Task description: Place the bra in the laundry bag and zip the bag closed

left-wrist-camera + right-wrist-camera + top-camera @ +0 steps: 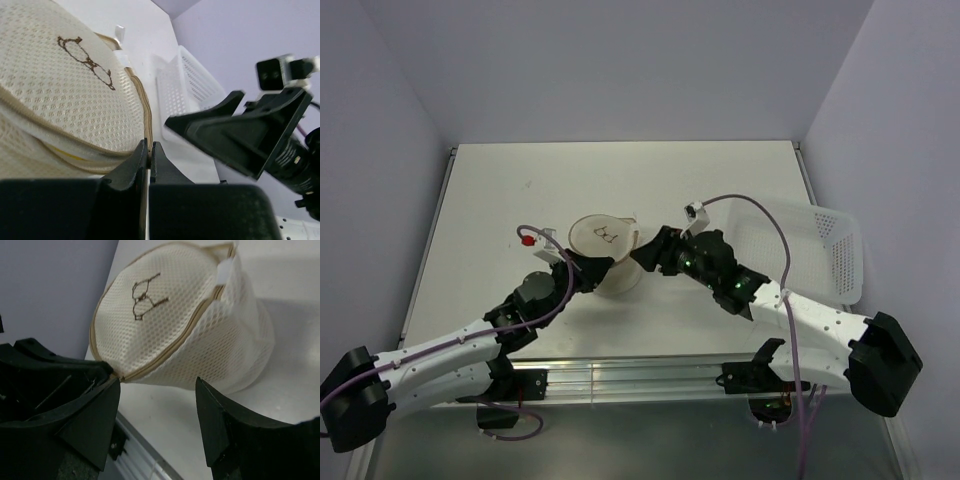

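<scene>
Near the middle of the tabletop [520, 190], a little toward the near edge, the bra [70, 154] is inside the laundry bag [605, 262]. Only a thin yellow strip of it shows, in the left wrist view, through a gap between the lid [175, 280] and the wall of the bag. The bag is a cream mesh drum with its round lid on top. A brown stitched motif [145, 296] sits on the lid, and a tan zipper [200, 310] runs around its rim. From the right wrist view the zipper looks shut along the stretch it shows. On the side with the yellow strip, the two tan edges stand apart. A white tag [227, 270] sticks out at the rim of the lid.

The left gripper [149, 150] is at the near left side of the bag. Its fingers are pressed together on the zipper edge and pinch the bag there. Whether the pull tab is between them I cannot tell. The right gripper [157, 381] is at the bag's right side, just beside it. Its fingers are spread wide and hold nothing, and the bag is just ahead of them.

A white plastic basket [810, 250] lies at the right edge of the tabletop, apart from the bag, with part of it over that edge.
</scene>
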{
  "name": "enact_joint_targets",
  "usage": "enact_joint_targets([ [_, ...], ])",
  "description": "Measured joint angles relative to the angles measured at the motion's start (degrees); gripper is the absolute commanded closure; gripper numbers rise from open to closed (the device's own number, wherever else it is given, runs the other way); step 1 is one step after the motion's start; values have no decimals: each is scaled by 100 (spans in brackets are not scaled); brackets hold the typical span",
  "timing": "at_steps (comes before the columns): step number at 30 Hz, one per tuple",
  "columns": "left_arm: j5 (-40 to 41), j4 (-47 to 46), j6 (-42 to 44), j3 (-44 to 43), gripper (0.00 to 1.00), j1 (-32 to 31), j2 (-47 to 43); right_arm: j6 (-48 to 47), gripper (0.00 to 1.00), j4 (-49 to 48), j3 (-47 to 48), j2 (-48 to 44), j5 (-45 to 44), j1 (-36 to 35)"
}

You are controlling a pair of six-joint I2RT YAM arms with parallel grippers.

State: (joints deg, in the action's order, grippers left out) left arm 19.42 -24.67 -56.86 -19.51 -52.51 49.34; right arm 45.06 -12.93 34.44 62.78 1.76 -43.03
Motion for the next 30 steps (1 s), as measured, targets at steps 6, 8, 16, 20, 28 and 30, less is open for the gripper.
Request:
enact_joint_targets([
  [6, 109, -385, -92, 103, 100, -236, 225, 577, 32, -232, -310, 57, -13, -356],
  [8, 146, -457, -109, 136, 100, -275, 254, 686, 36, -382, -308, 162, -26, -372],
  [16, 184, -507, -107, 168, 100, -334, 249, 916, 68, -723, -262, 608, -155, -372],
  [20, 190, -479, -98, 251, 100, -334, 205, 951, 95, -750, -240, 717, -177, -369],
  [28, 417, 219, 138, 348, 100, -345, -564, 754, 100, -804, -173, 776, 164, 7],
  [30, 546, 553, 205, 376, 100, -345, -946, 581, 100, -822, -70, 890, 426, 254],
])
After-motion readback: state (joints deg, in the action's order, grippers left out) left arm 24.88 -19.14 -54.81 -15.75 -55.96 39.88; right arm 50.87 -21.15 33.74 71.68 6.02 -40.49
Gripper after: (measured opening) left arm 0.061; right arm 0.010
